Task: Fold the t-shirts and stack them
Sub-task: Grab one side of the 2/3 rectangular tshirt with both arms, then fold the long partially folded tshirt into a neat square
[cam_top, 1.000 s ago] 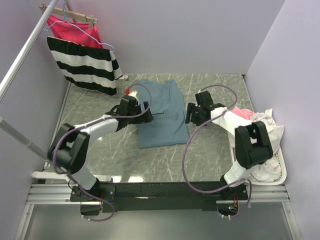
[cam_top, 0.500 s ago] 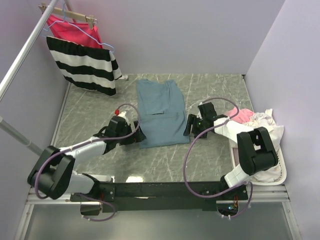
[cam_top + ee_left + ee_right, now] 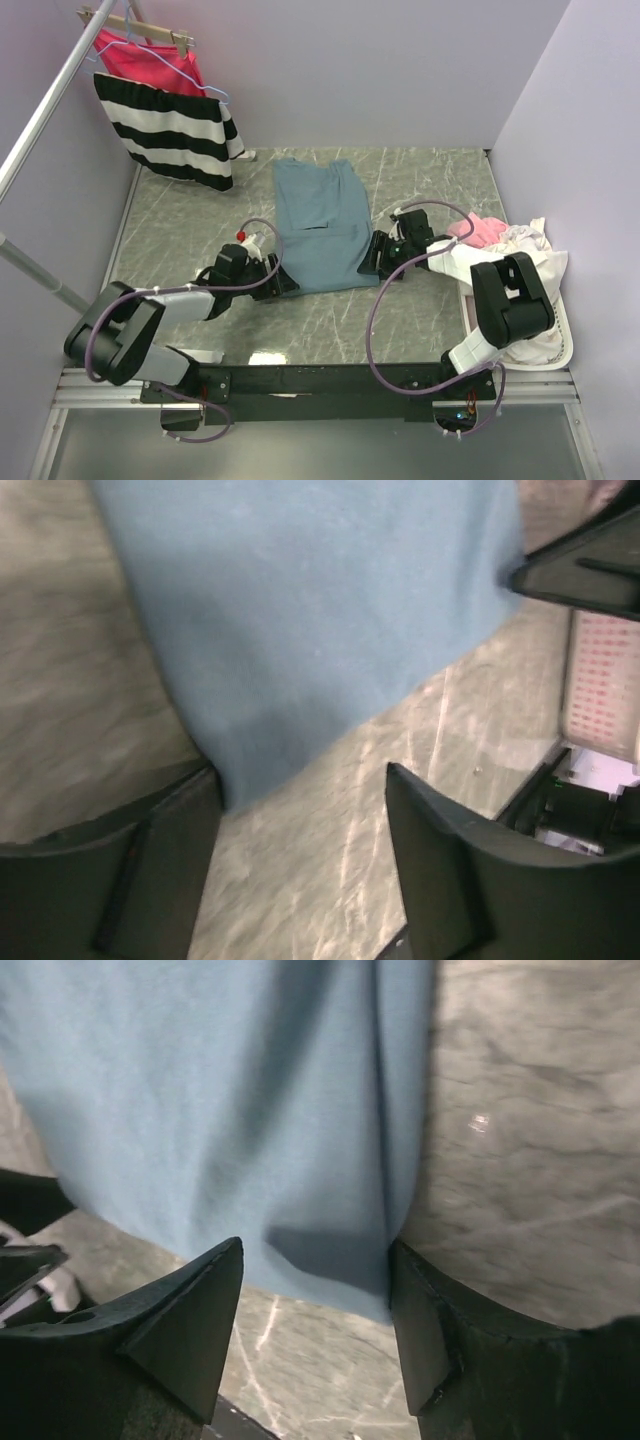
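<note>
On the grey marbled table (image 3: 170,230), both arms stretch low, left gripper (image 3: 300,795) and right gripper (image 3: 315,1260) gaping wide, gripping nothing, each straddling a near corner of the slate-blue cloth t-shirt (image 3: 320,225).

Lab test cell, not home. My marble-look table (image 3: 180,230) boxed by bare lilac panels (image 3: 380,70) behind and beside. Metal rail (image 3: 100,388) I'm bolted to along table's near edge. Clothes pole (image 3: 52,100) left of table, white basket (image 3: 562,345) at right edge.
</note>
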### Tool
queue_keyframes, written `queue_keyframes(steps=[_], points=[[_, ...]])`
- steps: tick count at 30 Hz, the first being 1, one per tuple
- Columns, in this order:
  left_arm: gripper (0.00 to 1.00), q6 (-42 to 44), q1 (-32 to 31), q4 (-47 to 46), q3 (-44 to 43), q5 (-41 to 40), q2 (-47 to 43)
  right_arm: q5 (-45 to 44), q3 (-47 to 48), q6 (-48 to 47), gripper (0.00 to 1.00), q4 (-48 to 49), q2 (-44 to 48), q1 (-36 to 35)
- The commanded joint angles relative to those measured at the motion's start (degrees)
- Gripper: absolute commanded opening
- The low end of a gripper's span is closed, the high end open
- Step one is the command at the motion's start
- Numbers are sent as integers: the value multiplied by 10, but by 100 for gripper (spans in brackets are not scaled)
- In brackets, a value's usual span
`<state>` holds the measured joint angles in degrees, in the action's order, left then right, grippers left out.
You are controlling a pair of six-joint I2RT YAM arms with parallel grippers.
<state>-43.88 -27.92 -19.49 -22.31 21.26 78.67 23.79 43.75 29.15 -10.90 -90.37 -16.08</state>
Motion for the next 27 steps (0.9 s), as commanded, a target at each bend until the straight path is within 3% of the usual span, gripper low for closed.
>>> queue_keyframes(steps=[1,3,5,6,7,9,10,11,20,27], points=[[67,-22,-1,-76,29,55,59,33,-35,13,66,-1,-35,1],[64,-30,-1,-97,31,70,79,41,-38,16,60,5,-41,2],[53,-24,-1,-99,24,75,97,48,-38,19,49,10,-51,2],[47,-23,0,-95,21,74,100,57,-38,20,30,20,-52,2],[33,-21,-1,-93,17,72,103,60,-40,21,20,27,-53,2],[17,-11,0,-80,11,66,102,61,-39,18,0,32,-52,2],[4,-7,-1,-58,3,63,100,61,-39,17,0,33,-46,2],[1,5,-1,-45,-2,57,97,61,-44,15,0,34,-40,2],[1,73,0,221,-54,-27,-35,14,-83,-1,0,-30,84,0],[1,12,-22,291,-16,-18,-184,32,-145,4,0,-98,239,-1]])
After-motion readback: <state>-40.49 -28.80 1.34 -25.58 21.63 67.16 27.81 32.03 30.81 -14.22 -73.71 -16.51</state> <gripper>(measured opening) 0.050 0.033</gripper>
